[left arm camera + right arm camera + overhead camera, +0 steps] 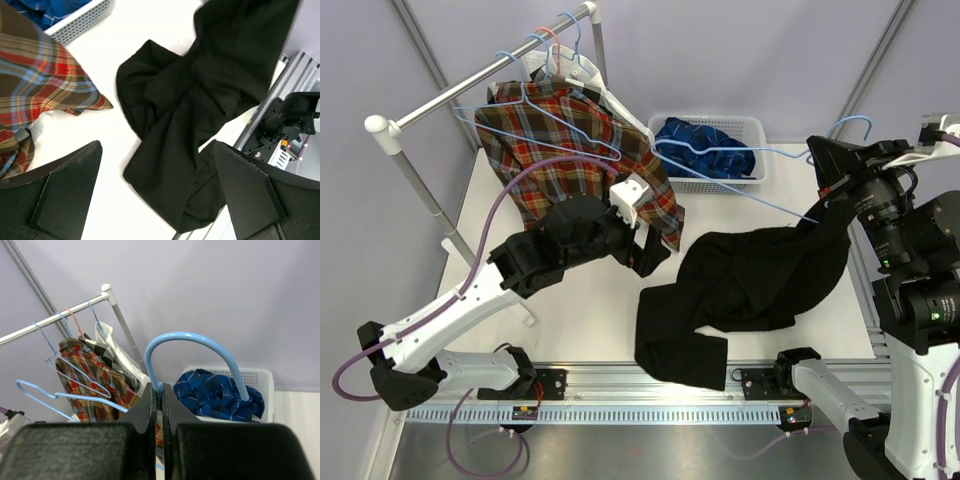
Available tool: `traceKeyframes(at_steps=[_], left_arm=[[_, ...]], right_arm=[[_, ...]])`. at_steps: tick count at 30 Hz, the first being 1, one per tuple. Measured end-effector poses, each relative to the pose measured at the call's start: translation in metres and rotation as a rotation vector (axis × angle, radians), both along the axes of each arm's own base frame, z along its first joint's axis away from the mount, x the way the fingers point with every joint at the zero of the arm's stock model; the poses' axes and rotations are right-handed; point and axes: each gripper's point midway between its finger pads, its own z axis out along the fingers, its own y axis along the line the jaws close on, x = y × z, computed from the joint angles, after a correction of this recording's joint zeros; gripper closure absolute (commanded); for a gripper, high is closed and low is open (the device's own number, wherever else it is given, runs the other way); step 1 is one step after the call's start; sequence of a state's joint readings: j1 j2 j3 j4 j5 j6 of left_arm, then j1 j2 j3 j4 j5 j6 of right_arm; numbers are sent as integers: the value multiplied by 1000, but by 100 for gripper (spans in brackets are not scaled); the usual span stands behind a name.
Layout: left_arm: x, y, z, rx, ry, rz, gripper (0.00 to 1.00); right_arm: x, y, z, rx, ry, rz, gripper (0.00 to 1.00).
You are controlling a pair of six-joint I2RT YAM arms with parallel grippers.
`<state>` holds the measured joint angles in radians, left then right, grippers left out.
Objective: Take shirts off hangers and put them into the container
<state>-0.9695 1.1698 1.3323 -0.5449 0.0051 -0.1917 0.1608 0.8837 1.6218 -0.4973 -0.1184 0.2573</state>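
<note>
Only the blue plaid shirt (pixel 705 140) is in the container (pixel 757 130); the black shirt (pixel 750 275) still hangs partly from its hanger. The left gripper (pixel 156 145) is released; the right gripper (pixel 161 390) grasps a hanger (pixel 190 337).

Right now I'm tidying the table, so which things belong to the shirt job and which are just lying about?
Job: black shirt, red-orange plaid shirt, blue plaid shirt, light blue hanger, basket, clothes rail.
Lying about: metal track.
</note>
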Motion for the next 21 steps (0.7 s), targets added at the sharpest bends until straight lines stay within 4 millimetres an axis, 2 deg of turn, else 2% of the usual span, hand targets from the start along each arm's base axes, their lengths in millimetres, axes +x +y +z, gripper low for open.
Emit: traceKeyframes(at_steps=[4, 8, 10, 13, 16, 18, 21], left_arm=[[9, 23, 4, -24, -12, 54, 1], [16, 46, 4, -44, -16, 99, 1], [18, 56, 5, -55, -16, 117, 1], [23, 74, 11, -78, -27, 150, 1], [26, 90, 16, -98, -44, 187, 1], [25, 94, 18, -106, -47, 188, 1], [25, 93, 16, -105, -41, 184, 1]], right_arm=[[-8, 7, 12, 35, -42, 46, 100], [-14, 24, 28, 70, -98, 155, 100], [-14, 31, 28, 64, -113, 195, 100], [-11, 42, 12, 44, -99, 254, 100], [-10, 59, -13, 43, -58, 363, 100], [-10, 70, -24, 62, -28, 433, 100], [-6, 90, -59, 113, 61, 568, 100]])
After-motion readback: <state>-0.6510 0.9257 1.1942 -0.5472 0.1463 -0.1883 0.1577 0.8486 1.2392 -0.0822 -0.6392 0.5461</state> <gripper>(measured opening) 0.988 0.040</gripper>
